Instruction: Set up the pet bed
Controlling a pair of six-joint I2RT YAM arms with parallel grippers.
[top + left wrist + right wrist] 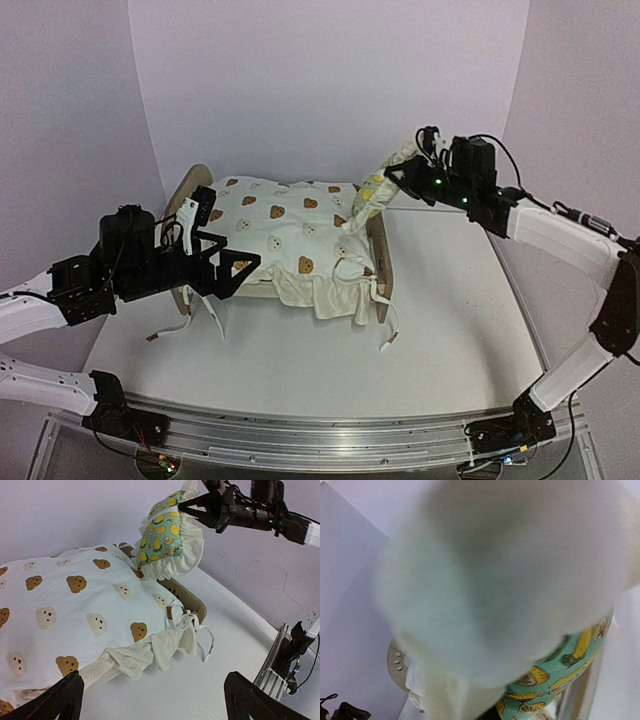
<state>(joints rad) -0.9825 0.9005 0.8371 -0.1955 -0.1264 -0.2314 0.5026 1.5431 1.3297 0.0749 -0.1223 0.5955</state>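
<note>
We log the right gripper (398,166) clamped on the pillow (372,195), the pet bed (379,242) running lengthwise away below it, and the left gripper (157,702) agape, nearer the headboard (192,188).

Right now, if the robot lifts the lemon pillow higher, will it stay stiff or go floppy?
Probably floppy: the pillow droops from the right gripper, which pinches only its frilly edge. It is likely light too, since that small pinch holds it up. It shouldn't roll; it looks soft and flattish.

No readable text, label, brand, number or sign in any view.
</note>
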